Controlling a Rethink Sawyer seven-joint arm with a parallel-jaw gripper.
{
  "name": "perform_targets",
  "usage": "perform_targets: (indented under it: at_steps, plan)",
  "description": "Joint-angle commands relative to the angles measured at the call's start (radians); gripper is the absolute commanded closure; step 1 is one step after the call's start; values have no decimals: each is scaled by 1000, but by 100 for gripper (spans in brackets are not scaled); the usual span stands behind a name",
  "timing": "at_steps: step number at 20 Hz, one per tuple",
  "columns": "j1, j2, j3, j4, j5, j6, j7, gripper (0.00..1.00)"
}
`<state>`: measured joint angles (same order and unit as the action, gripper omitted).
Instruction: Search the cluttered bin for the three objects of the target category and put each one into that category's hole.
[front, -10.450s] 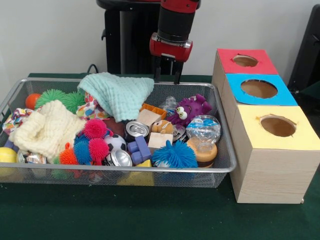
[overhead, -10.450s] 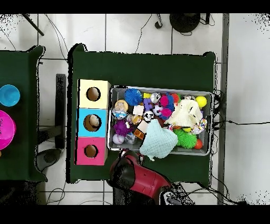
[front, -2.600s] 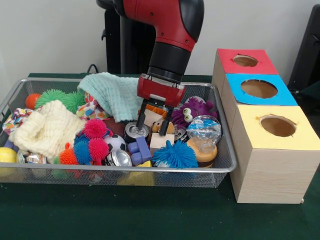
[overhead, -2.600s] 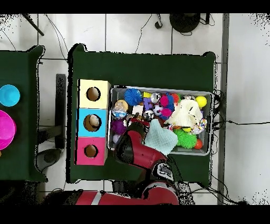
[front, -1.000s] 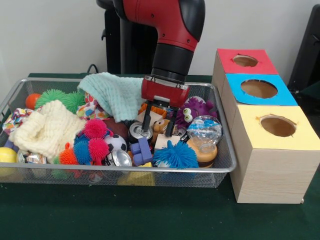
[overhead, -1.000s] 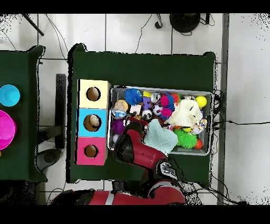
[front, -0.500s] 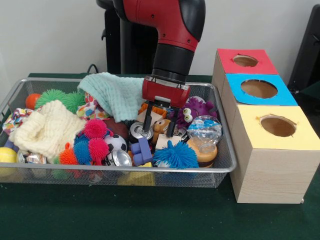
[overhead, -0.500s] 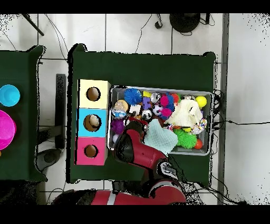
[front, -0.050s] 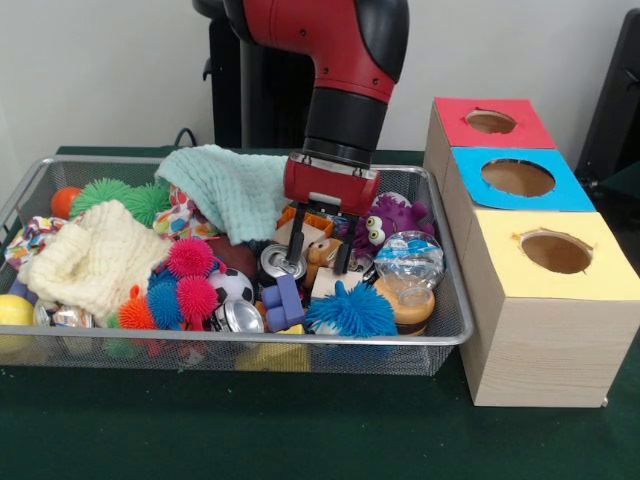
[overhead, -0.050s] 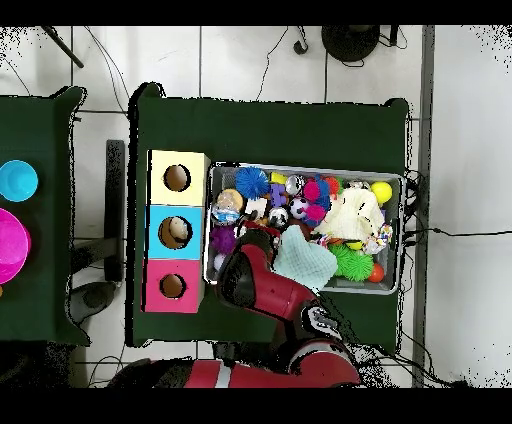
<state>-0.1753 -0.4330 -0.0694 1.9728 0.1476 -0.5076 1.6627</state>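
Observation:
My gripper (front, -0.050s: 320, 257) is down inside the wire bin (front, -0.050s: 440, 338), off its middle toward the boxes. Its two black fingers (front, -0.050s: 297, 246) stand open on either side of a small brown toy figure (front, -0.050s: 322, 248). A silver can (front, -0.050s: 281, 262) lies just beside one finger, a wooden block (front, -0.050s: 330, 283) just in front. Three boxes with holes stand beside the bin: red (front, -0.050s: 455, 115), blue (front, -0.050s: 470, 186), yellow (front, -0.050s: 500, 268). In the overhead view the arm (overhead, -0.050s: 255, 280) hides the gripper; the blue box's hole (overhead, -0.050s: 176, 232) has something pale in it.
Around the gripper lie a purple plush monster (front, -0.050s: 385, 218), a clear plastic ball (front, -0.050s: 407, 255), a blue spiky ball (front, -0.050s: 348, 310) and a purple block (front, -0.050s: 280, 298). A mint cloth (front, -0.050s: 235, 188) and a cream cloth (front, -0.050s: 95, 255) cover the part away from the boxes.
The arm came from behind the bin and dropped into it over the brown toy. In the last second it sank only slightly, fingers still apart.

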Motion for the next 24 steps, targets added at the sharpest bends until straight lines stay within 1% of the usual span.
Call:
perform_targets:
  at_steps: [1,6,10,15,18,24]
  plan:
    - [-38,46,181,14,-29,111,262,0]
    - [-69,47,223,38,-21,161,262,0]
    - [-86,37,241,59,-14,186,254,0]
    - [-83,50,238,63,-7,175,239,0]
    - [-87,51,239,71,-8,196,222,0]
    - [-49,37,191,75,34,231,192,0]
